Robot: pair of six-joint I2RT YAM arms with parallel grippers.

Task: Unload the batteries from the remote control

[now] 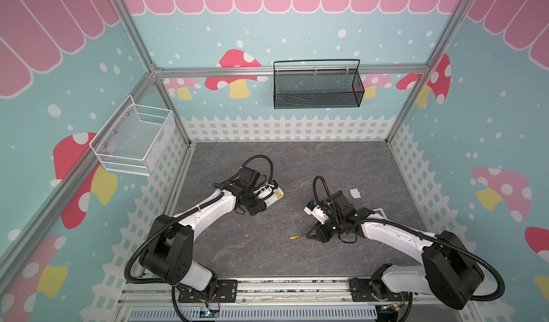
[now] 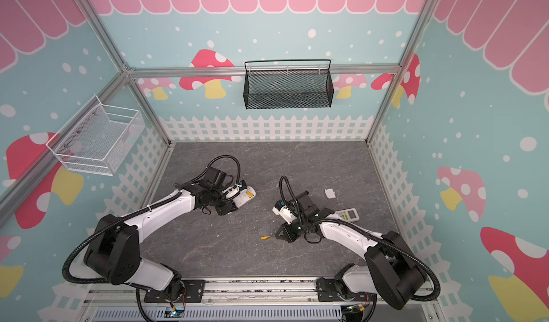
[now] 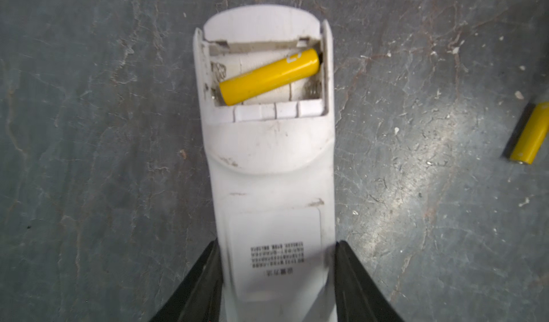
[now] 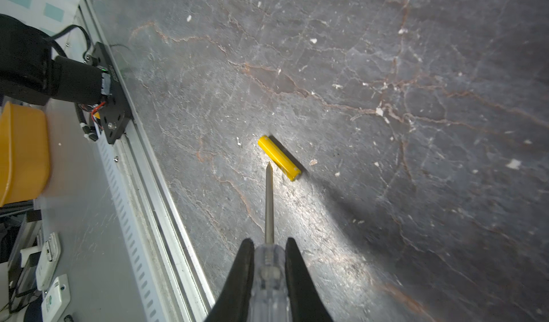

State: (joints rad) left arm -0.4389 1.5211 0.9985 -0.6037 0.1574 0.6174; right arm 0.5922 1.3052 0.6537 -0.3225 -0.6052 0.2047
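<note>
One yellow battery is lying slantwise in the open compartment of the white remote, at the end farthest ahead of the left gripper. That gripper's jaws are standing about half open and clamping the remote's near end from both sides, with its back face turned up. A second yellow battery is lying loose on the grey table, straight ahead of the right gripper and just beside the tip of the clear-handled screwdriver; whether tip and battery are touching cannot be told. The right jaws are standing nearly closed, pinching the screwdriver's handle so that the shaft is pointing forward from between them. In a top view a small white cover is lying on the table, well apart from both pairs of jaws, and in a top view a second remote is showing partly beneath the right arm.
</note>
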